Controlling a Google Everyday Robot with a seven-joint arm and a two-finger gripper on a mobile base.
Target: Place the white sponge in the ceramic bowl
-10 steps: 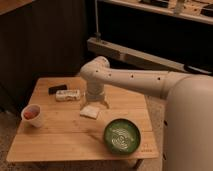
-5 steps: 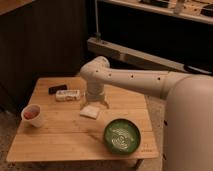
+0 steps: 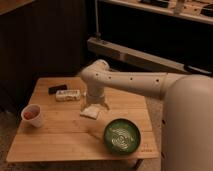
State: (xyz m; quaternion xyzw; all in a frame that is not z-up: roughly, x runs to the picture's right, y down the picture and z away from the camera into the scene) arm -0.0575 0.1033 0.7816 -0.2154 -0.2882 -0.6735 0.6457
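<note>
The white sponge (image 3: 90,113) lies flat on the wooden desk (image 3: 60,137), near the middle of the top and a little toward its far side. It sits in the same spot and at the same angle as in both earlier frames.

Directly above it hangs the gripper (image 3: 96,106), pointing straight down, with its jaws spread apart to either side of the sponge's far edge. Whether their tips touch the pad cannot be told, and the sponge does not look lifted off the wood. The gripper has moved down slightly over the last second, and the jaws are as wide apart as before. The white arm (image 3: 125,82) reaches in from the right with its elbow bent over the desk, slightly lower than in the earlier frames.

The ceramic bowl (image 3: 122,136), dark green with a pale pattern inside, stands near the front right corner of the desk, apart from the sponge and unmoved.

To the left of the sponge, toward the back, a whitish package (image 3: 68,95) lies lengthwise, with a small dark object (image 3: 57,89) just behind it. A white cup (image 3: 31,115) with reddish contents stands near the desk's left edge. All three are where they were before.
</note>
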